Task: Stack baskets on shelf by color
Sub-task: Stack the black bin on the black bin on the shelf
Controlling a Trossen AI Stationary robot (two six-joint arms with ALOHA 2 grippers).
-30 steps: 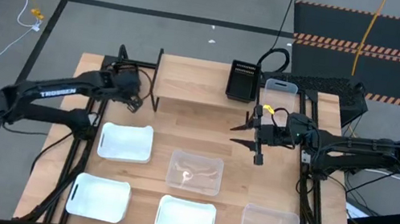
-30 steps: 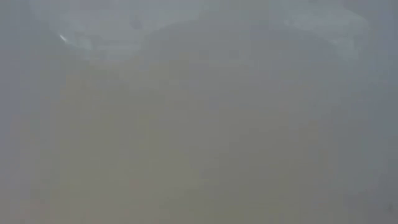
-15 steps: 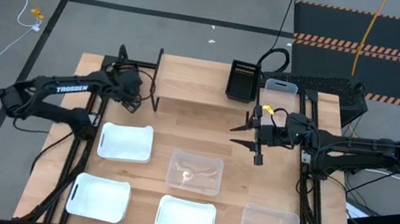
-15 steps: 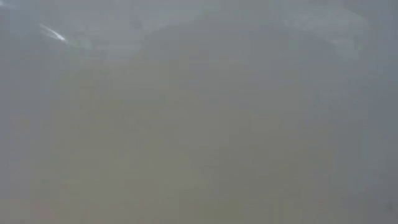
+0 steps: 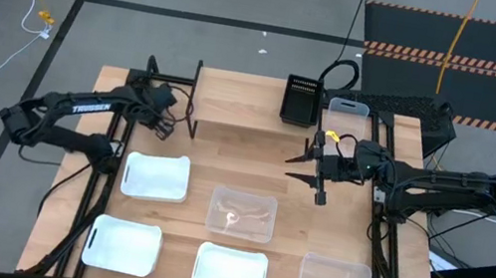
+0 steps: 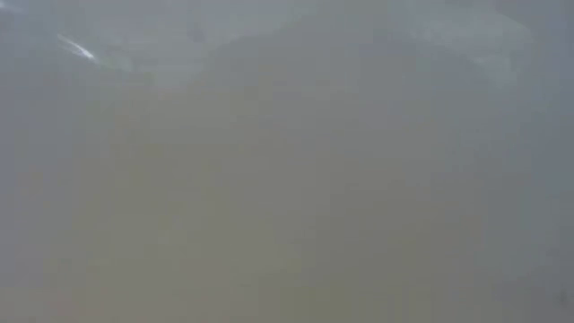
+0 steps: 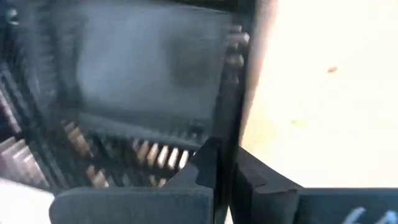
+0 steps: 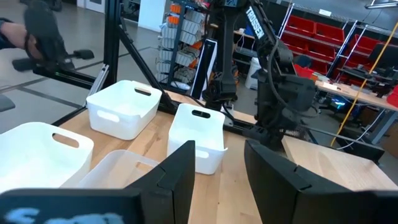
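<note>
1. "TROSSEN" legible in white on the left arm (image 5: 81, 109); the same lettering shows on it in the right wrist view.
2. Pale wooden table (image 5: 235, 96), grey floor around it, red storage bins on racks in the room behind.
3. Left gripper (image 5: 170, 122) closed on a black slatted basket (image 7: 112, 93), apparently at the shelf's left end.
4. Right gripper (image 5: 306, 169) parted, empty, above the shelf (image 5: 257, 143).
5. White baskets (image 5: 156, 176) and clear ones (image 5: 241, 214) just in front of the shelf; another black basket (image 5: 302, 102) behind it.

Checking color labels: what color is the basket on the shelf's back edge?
Black, slatted basket; high view shows it best.
</note>
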